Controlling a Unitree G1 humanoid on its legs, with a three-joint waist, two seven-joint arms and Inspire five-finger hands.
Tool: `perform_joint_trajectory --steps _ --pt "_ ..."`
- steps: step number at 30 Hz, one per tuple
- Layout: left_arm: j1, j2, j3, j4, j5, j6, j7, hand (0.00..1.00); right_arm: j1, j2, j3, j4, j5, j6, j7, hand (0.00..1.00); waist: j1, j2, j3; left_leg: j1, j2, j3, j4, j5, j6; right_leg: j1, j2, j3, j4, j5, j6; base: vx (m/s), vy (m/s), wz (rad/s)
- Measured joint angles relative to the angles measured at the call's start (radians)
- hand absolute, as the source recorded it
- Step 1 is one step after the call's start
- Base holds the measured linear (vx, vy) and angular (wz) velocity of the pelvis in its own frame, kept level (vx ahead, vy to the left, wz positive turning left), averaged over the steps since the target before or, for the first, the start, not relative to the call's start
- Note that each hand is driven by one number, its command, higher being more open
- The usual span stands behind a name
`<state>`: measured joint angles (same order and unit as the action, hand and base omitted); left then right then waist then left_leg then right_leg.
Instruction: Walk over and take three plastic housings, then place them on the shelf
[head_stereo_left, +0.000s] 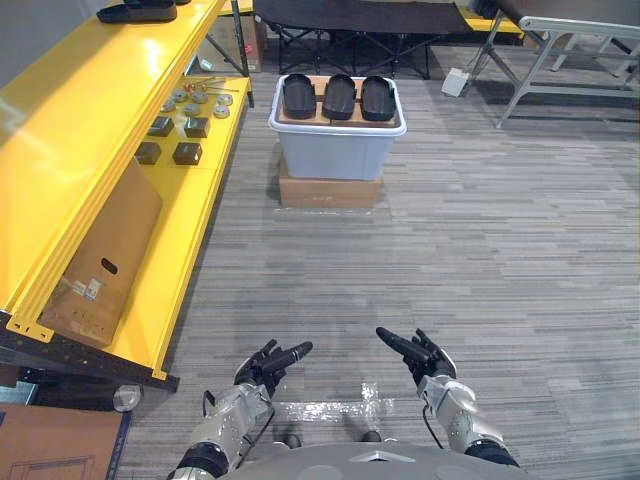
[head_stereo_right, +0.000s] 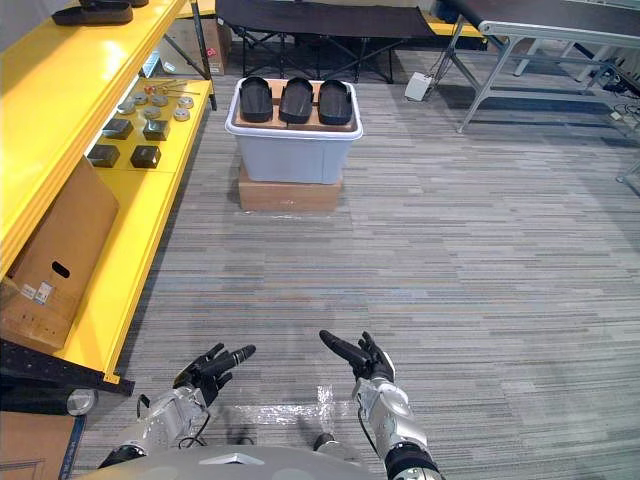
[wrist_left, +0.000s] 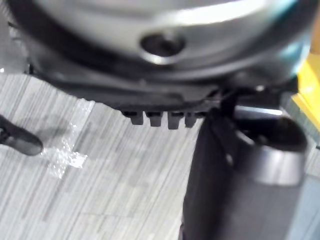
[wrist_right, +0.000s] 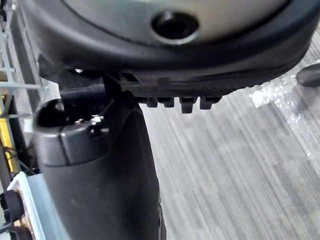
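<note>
Left hand (head_stereo_left: 265, 368) and right hand (head_stereo_left: 425, 360) low in front, fingers straight, both empty. Three black oval plastic housings (head_stereo_left: 339, 97) sit side by side atop a pale grey plastic tub (head_stereo_left: 335, 150) — well ahead, out of reach. Probably light, rigid, smooth (maybe slippery) — pinch across the rim. Yellow metal shelf (head_stereo_left: 100, 110) stands left.

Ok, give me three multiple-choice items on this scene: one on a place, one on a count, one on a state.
1. Where are the black plastic housings lined up?
A. on the carpet
B. on top of the grey bin
C. in the robot's hands

2. How many lie there?
A. two
B. three
C. five

3. How are the left hand and right hand?
A. both open, empty
B. both shut on housings
C. one holds a housing

Answers: B, they sit side by side atop the bin; B, three in a row; A, fingers straight, nothing held.
</note>
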<state>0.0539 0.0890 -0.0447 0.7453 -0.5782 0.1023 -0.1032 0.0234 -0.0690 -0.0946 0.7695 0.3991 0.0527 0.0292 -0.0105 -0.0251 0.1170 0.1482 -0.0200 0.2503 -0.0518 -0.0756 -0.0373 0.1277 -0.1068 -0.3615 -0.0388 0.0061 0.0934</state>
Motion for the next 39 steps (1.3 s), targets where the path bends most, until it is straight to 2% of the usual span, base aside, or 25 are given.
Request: perform_joint_trajectory --steps 5,10,12,13,16,17,18,20,22,23,24,25,26,27,28,29,30,31,32,33,34,36,37,38,39 --pt "0.060 -0.004 -0.031 -0.090 -0.010 -0.037 -0.016 1.00 0.054 0.026 0.010 -0.032 -0.002 -0.033 -0.028 1.00 0.000 0.000 0.001 0.002 0.001 0.001 0.033 -0.013 -0.020 0.012 -0.009 -0.005 0.017 -0.007 0.009 0.00 0.002 0.02" --pt "0.112 -0.011 -0.039 -0.152 -0.010 -0.040 -0.039 1.00 0.076 0.041 0.010 -0.077 0.021 -0.119 -0.058 1.00 0.003 0.003 0.000 0.001 0.002 0.011 0.049 -0.016 -0.016 -0.003 -0.017 0.002 0.057 -0.013 0.004 -0.04 0.012 -0.03" --pt "0.113 -0.012 -0.040 -0.171 -0.011 -0.039 -0.049 1.00 0.081 0.037 0.006 -0.085 0.019 -0.150 -0.063 1.00 0.003 0.009 0.003 -0.004 0.002 0.014 0.051 -0.031 0.011 -0.060 -0.037 0.001 0.176 -0.066 0.003 -0.07 0.048 -0.02" --pt "0.111 -0.013 -0.040 -0.181 -0.017 -0.036 -0.058 1.00 0.085 0.035 0.004 -0.087 0.018 -0.167 -0.066 1.00 0.004 0.009 0.007 -0.006 0.000 0.018 0.054 -0.043 0.044 -0.116 -0.059 -0.001 0.295 -0.103 0.000 -0.11 0.073 -0.09" --pt "0.111 -0.004 -0.066 -0.211 -0.018 -0.035 -0.077 1.00 0.117 0.035 0.005 -0.107 0.026 -0.189 -0.060 1.00 0.004 0.001 0.028 0.005 -0.002 0.028 0.074 -0.065 0.065 -0.268 -0.142 -0.029 0.625 -0.122 -0.039 -0.08 0.051 -0.13" --pt "0.110 -0.001 -0.071 -0.224 -0.017 -0.035 -0.079 1.00 0.133 0.036 0.007 -0.107 0.051 -0.194 -0.051 1.00 0.000 0.003 0.032 0.009 0.003 0.027 0.087 -0.073 0.061 -0.299 -0.140 -0.018 0.655 -0.140 -0.042 0.03 0.039 -0.05" --pt "0.108 0.000 -0.077 -0.236 -0.017 -0.034 -0.079 1.00 0.141 0.036 0.007 -0.107 0.058 -0.194 -0.046 1.00 -0.006 0.000 0.035 0.013 0.014 0.025 0.095 -0.075 0.060 -0.300 -0.126 -0.017 0.620 -0.154 -0.030 0.07 0.024 0.01" --pt "0.092 0.003 -0.087 -0.250 -0.017 -0.033 -0.082 1.00 0.145 0.038 0.008 -0.107 0.057 -0.194 -0.037 1.00 -0.023 0.012 0.053 0.021 0.037 0.018 0.107 -0.076 0.058 -0.300 -0.083 -0.012 0.520 -0.151 -0.027 0.09 -0.020 0.04" --pt "0.052 0.011 -0.105 -0.256 -0.017 -0.026 -0.082 1.00 0.148 0.042 0.016 -0.109 0.052 -0.194 -0.035 1.00 -0.026 0.014 0.076 0.040 0.068 0.025 0.114 -0.088 0.034 -0.305 -0.022 0.013 0.348 -0.119 0.004 0.15 -0.075 -0.05" --pt "0.048 0.012 -0.105 -0.268 -0.017 -0.027 -0.082 1.00 0.152 0.045 0.028 -0.112 0.049 -0.193 -0.035 1.00 -0.027 -0.008 0.078 0.053 0.071 0.035 0.119 -0.097 0.016 -0.302 -0.014 0.022 0.275 -0.080 0.005 0.18 -0.142 -0.22" --pt "0.049 0.018 -0.107 -0.276 -0.017 -0.026 -0.082 1.00 0.162 0.054 0.038 -0.116 0.038 -0.193 -0.036 1.00 -0.021 -0.029 0.083 0.073 0.065 0.051 0.126 -0.125 -0.009 -0.296 -0.015 0.046 0.227 -0.032 -0.018 0.21 -0.226 -0.25" --pt "0.048 0.027 -0.114 -0.273 -0.016 -0.026 -0.078 1.00 0.168 0.060 0.047 -0.116 0.039 -0.191 -0.036 1.00 -0.024 -0.044 0.079 0.079 0.069 0.052 0.161 -0.163 -0.032 -0.297 -0.016 0.062 0.242 -0.008 -0.061 0.23 -0.259 -0.25" --pt "0.048 0.028 -0.116 -0.271 -0.016 -0.026 -0.074 1.00 0.170 0.060 0.051 -0.116 0.040 -0.187 -0.034 1.00 -0.026 -0.044 0.079 0.086 0.090 0.055 0.199 -0.200 -0.050 -0.298 -0.007 0.061 0.278 0.014 -0.103 0.27 -0.306 -0.11" --pt "0.049 0.026 -0.118 -0.267 -0.016 -0.026 -0.072 1.00 0.170 0.054 0.052 -0.116 0.040 -0.185 -0.034 1.00 -0.034 -0.026 0.074 0.087 0.125 0.057 0.237 -0.240 -0.067 -0.303 0.016 0.056 0.319 0.002 -0.118 0.32 -0.300 -0.15" --pt "0.050 0.022 -0.137 -0.256 -0.018 -0.026 -0.066 1.00 0.173 0.033 0.060 -0.117 0.040 -0.174 -0.028 1.00 -0.041 0.011 0.051 0.087 0.181 0.067 0.265 -0.272 -0.099 -0.302 0.062 0.041 0.329 -0.026 -0.150 0.42 -0.325 -0.17" --pt "0.045 0.017 -0.141 -0.235 -0.038 -0.029 -0.060 1.00 0.164 0.010 0.070 -0.115 0.033 -0.166 -0.015 1.00 -0.036 0.046 0.036 0.053 0.223 0.075 0.366 -0.270 -0.110 -0.300 0.099 0.039 0.328 -0.059 -0.161 0.38 -0.239 -0.19" --pt "0.038 0.014 -0.135 -0.220 -0.055 -0.029 -0.057 1.00 0.155 0.004 0.072 -0.109 0.025 -0.163 -0.010 1.00 -0.036 0.048 0.037 0.010 0.247 0.076 0.469 -0.264 -0.107 -0.294 0.106 0.039 0.328 -0.067 -0.172 0.40 -0.239 -0.15" --pt "0.035 0.000 -0.124 -0.196 -0.067 -0.030 -0.045 1.00 0.151 -0.010 0.075 -0.108 0.006 -0.154 0.013 1.00 -0.035 0.057 0.043 -0.105 0.317 0.072 0.747 -0.189 -0.057 -0.240 0.132 0.040 0.284 -0.075 -0.185 0.49 -0.303 -0.05" --pt "0.041 -0.012 -0.122 -0.188 -0.085 -0.029 -0.036 1.00 0.152 -0.020 0.086 -0.108 -0.004 -0.151 0.040 1.00 -0.035 0.068 0.065 -0.203 0.365 0.037 0.975 -0.178 -0.038 -0.152 0.162 0.043 0.225 -0.073 -0.185 0.49 -0.298 -0.01" --pt "0.046 -0.017 -0.118 -0.189 -0.087 -0.029 -0.036 1.00 0.152 -0.025 0.086 -0.107 -0.017 -0.150 0.045 1.00 -0.030 0.068 0.074 -0.237 0.359 0.017 1.033 -0.179 -0.039 -0.110 0.168 0.047 0.205 -0.077 -0.192 0.50 -0.250 -0.15" --pt "0.066 -0.019 -0.111 -0.197 -0.087 -0.029 -0.036 1.00 0.152 -0.037 0.087 -0.106 -0.050 -0.149 0.053 1.00 -0.013 0.057 0.082 -0.291 0.332 0.003 1.057 -0.184 -0.044 -0.055 0.171 0.060 0.175 -0.079 -0.201 0.39 -0.144 -0.44" --pt "0.091 -0.019 -0.102 -0.220 -0.094 -0.027 -0.039 1.00 0.136 -0.046 0.101 -0.106 -0.080 -0.153 0.076 1.00 0.020 0.052 0.084 -0.355 0.254 0.006 0.924 -0.188 -0.048 0.006 0.174 0.101 0.123 -0.082 -0.205 0.41 -0.098 -0.64" --pt "0.116 -0.019 -0.095 -0.248 -0.117 -0.027 -0.039 1.00 0.108 -0.059 0.117 -0.107 -0.081 -0.154 0.080 1.00 0.034 0.052 0.084 -0.393 0.181 0.001 0.700 -0.171 -0.054 0.035 0.170 0.131 0.093 -0.083 -0.204 0.36 -0.025 -0.53" --pt "0.121 -0.021 -0.092 -0.251 -0.127 -0.027 -0.040 1.00 0.096 -0.060 0.118 -0.107 -0.081 -0.153 0.079 1.00 0.040 0.053 0.085 -0.400 0.151 -0.006 0.589 -0.143 -0.055 0.042 0.169 0.144 0.086 -0.087 -0.196 0.43 0.002 -0.53" --pt "0.131 -0.028 -0.082 -0.255 -0.128 -0.027 -0.039 1.00 0.077 -0.061 0.122 -0.107 -0.081 -0.153 0.077 1.00 0.045 0.058 0.093 -0.402 0.113 -0.021 0.426 -0.087 -0.061 0.057 0.168 0.159 0.083 -0.097 -0.181 0.40 0.052 -0.39"
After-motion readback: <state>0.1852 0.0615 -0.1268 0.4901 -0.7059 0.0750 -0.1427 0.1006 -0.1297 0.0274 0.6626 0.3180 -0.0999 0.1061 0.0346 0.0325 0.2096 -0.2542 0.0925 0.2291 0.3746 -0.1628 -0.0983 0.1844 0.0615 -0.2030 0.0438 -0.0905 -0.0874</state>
